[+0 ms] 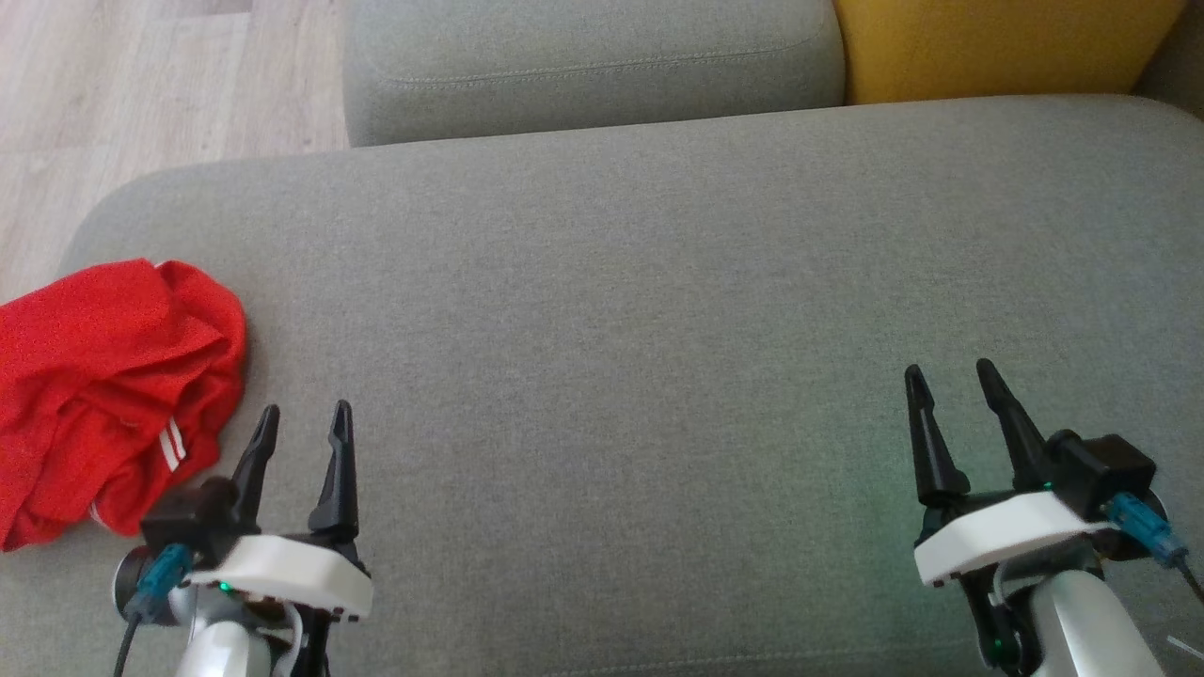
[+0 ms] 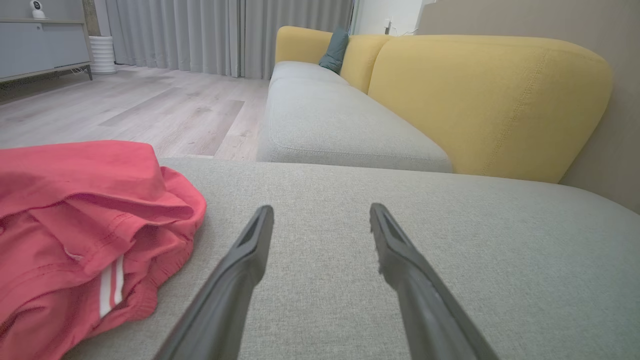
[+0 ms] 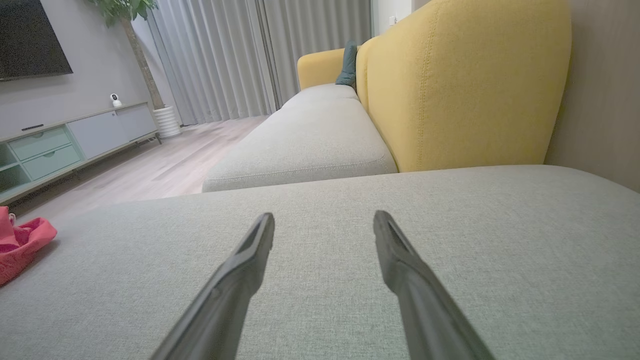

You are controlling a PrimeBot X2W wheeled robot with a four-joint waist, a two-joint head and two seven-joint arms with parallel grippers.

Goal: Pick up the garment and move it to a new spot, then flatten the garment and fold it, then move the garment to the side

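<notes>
The garment (image 1: 103,385) is red with white stripes, crumpled in a heap at the left end of the grey sofa cushion (image 1: 621,310). In the left wrist view the garment (image 2: 85,225) lies at the left, just beside my left fingers. My left gripper (image 1: 303,418) hovers open over the cushion, a little right of the heap, holding nothing. At the lower right my right gripper (image 1: 950,371) is open too, far from the cloth. The right wrist view catches an edge of the garment (image 3: 20,245) at far left.
A second grey seat cushion (image 1: 593,56) lies beyond, with a yellow backrest (image 1: 997,42) at the upper right. Wooden floor (image 1: 141,94) runs past the cushion's left edge. A TV cabinet (image 3: 65,145) and curtains (image 3: 240,55) stand across the room.
</notes>
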